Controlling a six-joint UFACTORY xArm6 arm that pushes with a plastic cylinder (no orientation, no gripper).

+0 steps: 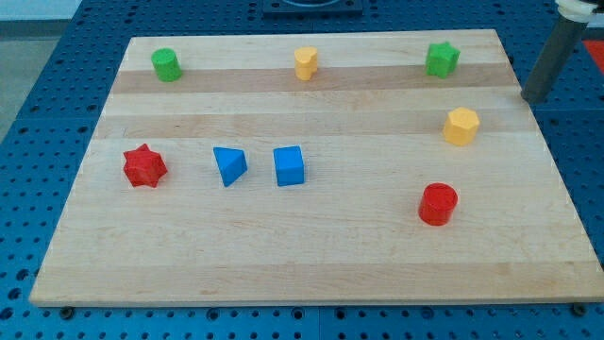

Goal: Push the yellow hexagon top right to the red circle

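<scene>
The yellow hexagon (461,126) sits near the view's right edge of the wooden surface (311,250), up and slightly right of the red circle (438,204), the two well apart. It looks like a small, light, rigid block that should slide easily on the smooth wood but may spin or slip aside if struck off-centre, so I judge contact belongs squarely on one flat side face. My tip (530,95) is the end effector, a plain rod with nothing to spread or pinch, standing up and right of the hexagon, touching no block.
</scene>
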